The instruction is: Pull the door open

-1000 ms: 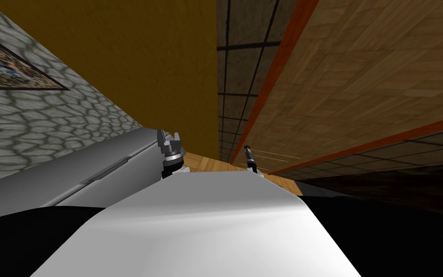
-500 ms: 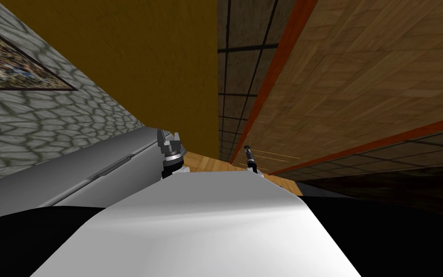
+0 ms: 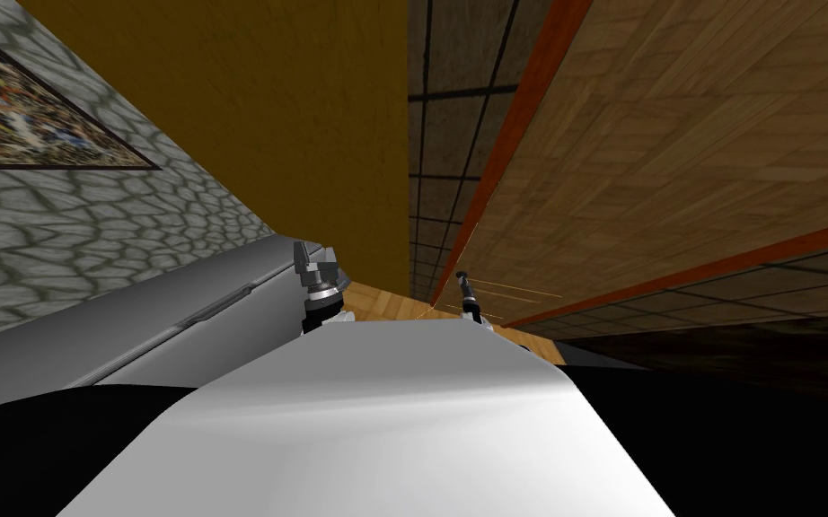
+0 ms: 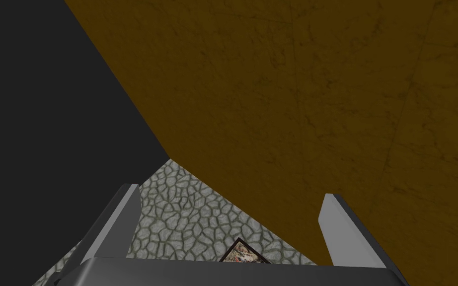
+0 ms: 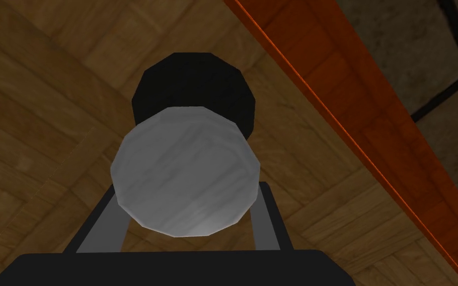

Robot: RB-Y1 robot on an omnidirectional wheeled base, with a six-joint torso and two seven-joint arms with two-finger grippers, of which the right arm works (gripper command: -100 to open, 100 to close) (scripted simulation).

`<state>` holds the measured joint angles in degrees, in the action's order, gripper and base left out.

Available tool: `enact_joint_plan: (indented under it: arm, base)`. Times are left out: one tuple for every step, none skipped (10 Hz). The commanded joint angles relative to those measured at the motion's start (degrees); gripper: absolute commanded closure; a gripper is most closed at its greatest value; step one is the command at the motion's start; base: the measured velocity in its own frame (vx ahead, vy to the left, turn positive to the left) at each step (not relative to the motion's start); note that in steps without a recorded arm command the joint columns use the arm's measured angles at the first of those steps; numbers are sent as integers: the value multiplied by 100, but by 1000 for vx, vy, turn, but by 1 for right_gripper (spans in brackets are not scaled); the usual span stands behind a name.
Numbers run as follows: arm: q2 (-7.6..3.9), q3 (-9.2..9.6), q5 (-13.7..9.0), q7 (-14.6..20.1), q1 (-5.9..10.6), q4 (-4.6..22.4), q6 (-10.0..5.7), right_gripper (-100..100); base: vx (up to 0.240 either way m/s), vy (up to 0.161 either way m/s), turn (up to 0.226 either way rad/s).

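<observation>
Wooden door, grey knob clamped in right end effector

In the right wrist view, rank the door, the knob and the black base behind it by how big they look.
1. door: largest.
2. knob: second, but nearest the camera, which inflates it.
3. black base: looks smallest, yet the knob covers part of it, so that pair is unsure.

My right tool has no slack, its fingers tight against the grey knob, with the wooden door close behind and an orange frame strip just beside, while my left tool stands spread in open air, facing an ochre wall.
</observation>
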<state>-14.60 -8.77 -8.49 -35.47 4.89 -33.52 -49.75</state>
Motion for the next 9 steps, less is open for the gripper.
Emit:
enact_joint_plan:
  arm:
    - [63, 54, -4, 167, -28, -24, 44, 100]
    - [58, 71, -51, 400, -27, -23, 44, 100]
    - [52, 88, -99, 541, -26, -22, 45, 100]
    - [52, 88, -99, 638, -26, -22, 45, 100]
    - [47, 105, -146, 832, -24, -21, 46, 100]
    - [47, 105, -146, 873, -24, -21, 46, 100]
    - [42, 122, -193, 1106, -23, -19, 47, 100]
    - [37, 139, -240, 1249, -22, -18, 47, 100]
    - [37, 139, -240, 1345, -22, -18, 47, 100]
  base:
    - [-26, -11, 25]
    - [-30, -8, 55]
    - [-42, -21, 49]
    - [-36, -14, 22]
    - [-32, -13, 31]
    - [-20, -9, 27]
    - [-25, -10, 42]
    - [-42, -18, 59]
    - [-38, -18, 40]
